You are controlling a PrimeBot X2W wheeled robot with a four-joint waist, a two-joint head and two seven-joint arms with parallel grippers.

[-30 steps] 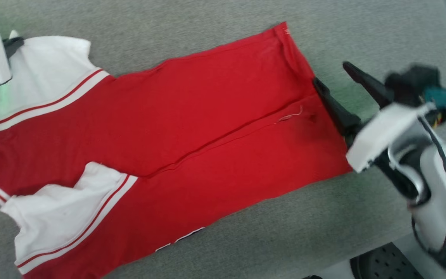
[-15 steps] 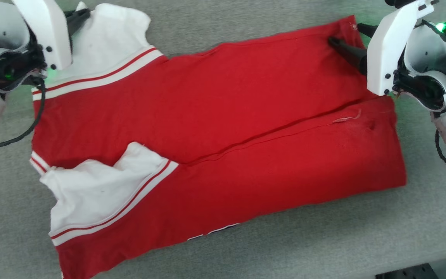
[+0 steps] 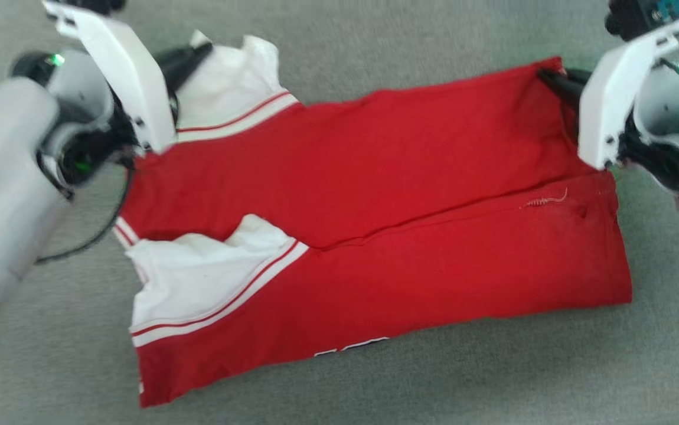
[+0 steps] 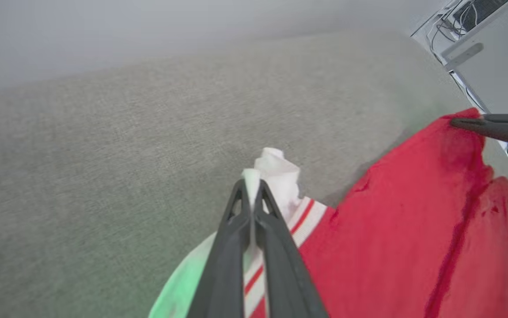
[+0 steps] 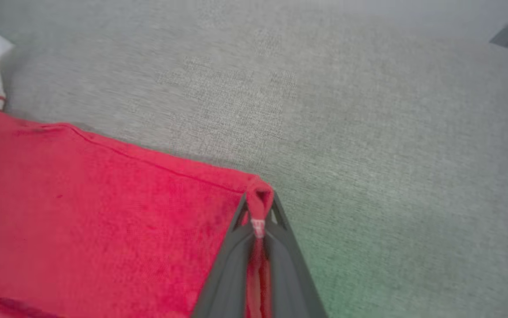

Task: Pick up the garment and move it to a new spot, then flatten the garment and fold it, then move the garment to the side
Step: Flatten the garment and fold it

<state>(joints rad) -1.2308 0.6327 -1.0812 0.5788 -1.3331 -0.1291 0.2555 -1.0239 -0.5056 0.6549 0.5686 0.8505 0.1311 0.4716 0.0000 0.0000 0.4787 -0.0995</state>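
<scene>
The garment (image 3: 387,195), red with white sleeves and red-and-white stripes, lies folded lengthwise across the grey cloth surface. My left gripper (image 3: 201,50) is shut on the far white sleeve (image 4: 276,174), and the cloth bunches at its tips (image 4: 250,185). At the far right, my right gripper (image 3: 546,77) is shut on the garment's red hem corner (image 5: 259,198). In the left wrist view the right gripper's dark fingers (image 4: 497,128) show at the red edge. A second white sleeve (image 3: 198,283) lies folded over the near half.
Grey cloth (image 3: 375,389) covers the surface all around the garment, with open room beyond it (image 5: 346,110). A pale cabinet with cables (image 4: 479,39) stands past the far corner. Black and white lettering (image 3: 351,348) peeks out at the garment's near edge.
The right gripper has gone from open beside the hem to shut on the hem corner. The head camera has shifted, so the garment sits differently in the picture. The left gripper stays shut on the sleeve.
</scene>
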